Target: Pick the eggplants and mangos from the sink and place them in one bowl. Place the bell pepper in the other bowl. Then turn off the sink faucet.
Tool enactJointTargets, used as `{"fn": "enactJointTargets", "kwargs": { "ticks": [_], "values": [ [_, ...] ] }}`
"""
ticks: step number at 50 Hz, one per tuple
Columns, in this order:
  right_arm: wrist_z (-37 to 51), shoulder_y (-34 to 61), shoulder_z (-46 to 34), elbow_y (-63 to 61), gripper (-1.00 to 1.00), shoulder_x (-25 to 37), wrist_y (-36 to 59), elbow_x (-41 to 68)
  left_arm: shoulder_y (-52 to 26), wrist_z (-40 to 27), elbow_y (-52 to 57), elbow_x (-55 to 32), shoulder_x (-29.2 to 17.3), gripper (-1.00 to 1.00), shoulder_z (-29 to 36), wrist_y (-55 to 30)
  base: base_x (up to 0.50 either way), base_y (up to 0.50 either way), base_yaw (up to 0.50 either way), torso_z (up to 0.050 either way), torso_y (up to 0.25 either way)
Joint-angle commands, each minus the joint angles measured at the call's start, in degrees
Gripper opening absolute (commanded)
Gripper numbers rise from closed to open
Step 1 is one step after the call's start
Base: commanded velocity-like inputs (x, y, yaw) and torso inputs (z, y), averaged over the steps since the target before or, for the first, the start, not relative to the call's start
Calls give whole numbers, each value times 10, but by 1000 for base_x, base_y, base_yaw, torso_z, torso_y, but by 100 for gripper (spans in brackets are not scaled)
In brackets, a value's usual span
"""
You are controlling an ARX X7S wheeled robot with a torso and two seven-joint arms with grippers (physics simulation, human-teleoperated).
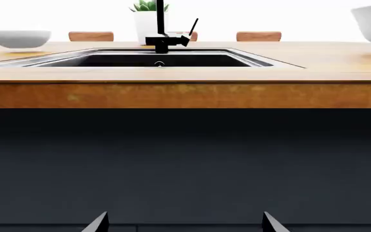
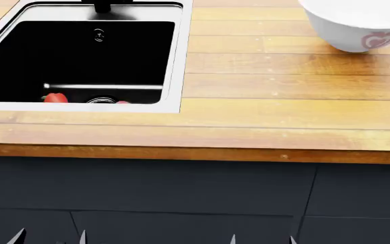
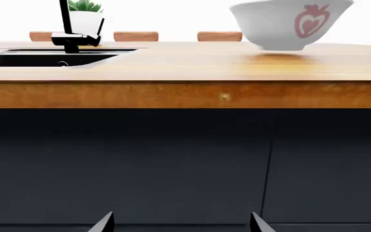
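The sink (image 2: 174, 61) is at the head view's upper left, with a round drain (image 2: 100, 100). A small red bell pepper (image 2: 55, 97) lies at its near edge. A red sliver (image 2: 122, 102) beside the drain is too hidden to name. No eggplants or mangos show. The black faucet (image 1: 162, 29) with its thin lever (image 1: 193, 26) stands behind the basin. One white bowl (image 2: 357, 25) with a red mark sits at the far right. A second white bowl (image 1: 18, 38) sits left of the sink. My left gripper (image 1: 184, 224) and right gripper (image 3: 180, 223) are open and empty, low before the cabinet fronts.
The wooden counter (image 2: 283, 117) overhangs dark cabinet doors (image 2: 181, 198). A potted plant (image 1: 148, 19) and several chair backs (image 3: 135, 36) stand beyond the counter.
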Motion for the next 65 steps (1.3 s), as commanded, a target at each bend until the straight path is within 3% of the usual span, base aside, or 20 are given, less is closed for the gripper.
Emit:
{"fn": "enactJointTargets", "kwargs": {
  "ticks": [1, 27, 56, 65],
  "values": [
    [13, 1, -12, 0, 100, 9, 7, 6, -1, -14, -3, -6, -9, 100, 9, 0, 0, 0, 0, 0, 0],
    [59, -3, -46, -3, 100, 41, -9, 32, 0, -53, 7, -34, -39, 100, 39, -1, 0, 5, 0, 0, 0],
    [86, -2, -78, -12, 100, 61, 1, 31, -3, -75, 5, -60, -57, 100, 57, -5, 11, 500, 0, 0, 0],
    [94, -1, -80, -9, 100, 65, -6, 38, -3, -78, 8, -68, -61, 100, 63, 3, 1, 41, 0, 15, 0]
  ]
}}
